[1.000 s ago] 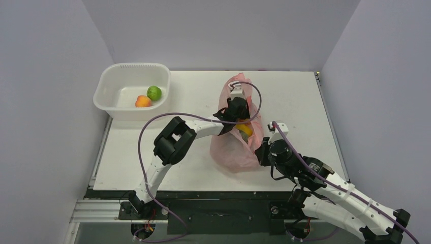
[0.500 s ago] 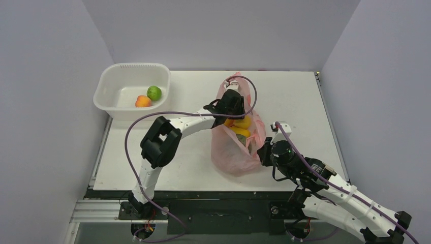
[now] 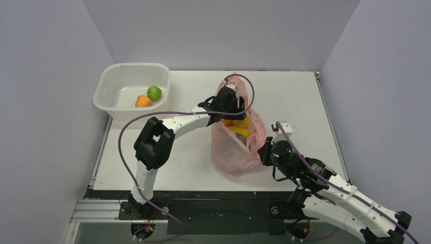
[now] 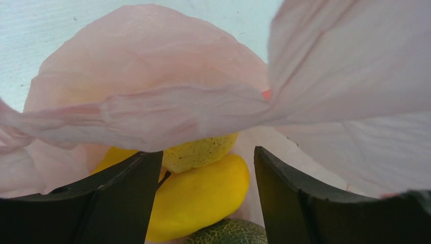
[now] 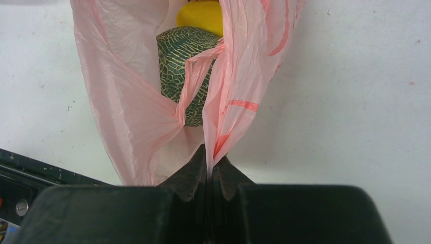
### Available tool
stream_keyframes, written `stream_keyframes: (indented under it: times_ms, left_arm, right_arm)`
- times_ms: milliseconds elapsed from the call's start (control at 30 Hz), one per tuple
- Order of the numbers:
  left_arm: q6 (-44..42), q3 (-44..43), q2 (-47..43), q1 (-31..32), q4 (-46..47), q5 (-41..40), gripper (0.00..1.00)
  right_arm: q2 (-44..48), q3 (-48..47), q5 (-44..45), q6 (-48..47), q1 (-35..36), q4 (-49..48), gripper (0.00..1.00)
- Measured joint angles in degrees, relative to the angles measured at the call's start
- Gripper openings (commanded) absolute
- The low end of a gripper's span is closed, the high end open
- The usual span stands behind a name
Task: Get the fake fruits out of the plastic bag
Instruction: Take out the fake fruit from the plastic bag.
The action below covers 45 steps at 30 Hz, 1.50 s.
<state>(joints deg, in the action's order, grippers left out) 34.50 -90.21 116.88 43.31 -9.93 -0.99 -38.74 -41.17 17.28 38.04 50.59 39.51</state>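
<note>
The pink plastic bag lies mid-table with its mouth open. Inside it are yellow fruits and a dark green netted round fruit. My left gripper is open at the far rim of the bag. In the left wrist view its jaws stand apart around a smooth yellow fruit, with a rough pale-yellow fruit behind it and the dark green fruit below. My right gripper is shut on a pinch of the bag's edge at its near right side.
A white plastic basin stands at the far left of the table and holds a lime-green fruit and an orange fruit. The left arm's purple cable loops over the bag.
My left gripper has moved back toward the far rim of the bag, uncovering more of the yellow fruits. My right gripper has kept its hold on the bag.
</note>
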Motion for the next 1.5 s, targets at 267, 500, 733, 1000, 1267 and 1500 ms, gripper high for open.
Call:
stream_keyframes:
  times_ms: [267, 500, 733, 1000, 1267, 1500]
  left_arm:
    - [-8.2, -5.7, 5.7, 2.8, -3.4, -4.8, 0.72]
    - [-13.4, -13.2, 13.9, 3.7, -5.7, -8.6, 0.73]
    - [-15.7, -18.8, 17.3, 3.8, -7.4, -10.2, 0.51]
    - [-13.1, -18.8, 16.9, 3.6, -9.0, -8.0, 0.27]
    - [-5.2, -14.3, 10.1, 2.3, -16.0, 3.1, 0.17]
    - [1.8, -10.5, 3.4, -0.4, -18.1, 14.3, 0.11]
  right_arm:
    - [0.7, 0.0, 0.3, 0.0, 0.0, 0.1, 0.00]
    - [0.6, 0.0, 0.3, 0.2, 0.0, 0.1, 0.00]
    - [0.6, 0.0, 0.3, 0.2, 0.0, 0.1, 0.00]
    - [0.7, 0.0, 0.4, 0.2, 0.0, 0.1, 0.00]
    - [1.1, 0.3, 1.5, -1.1, 0.0, 0.1, 0.00]
    - [1.9, 0.4, 2.7, -2.5, 0.0, 0.1, 0.00]
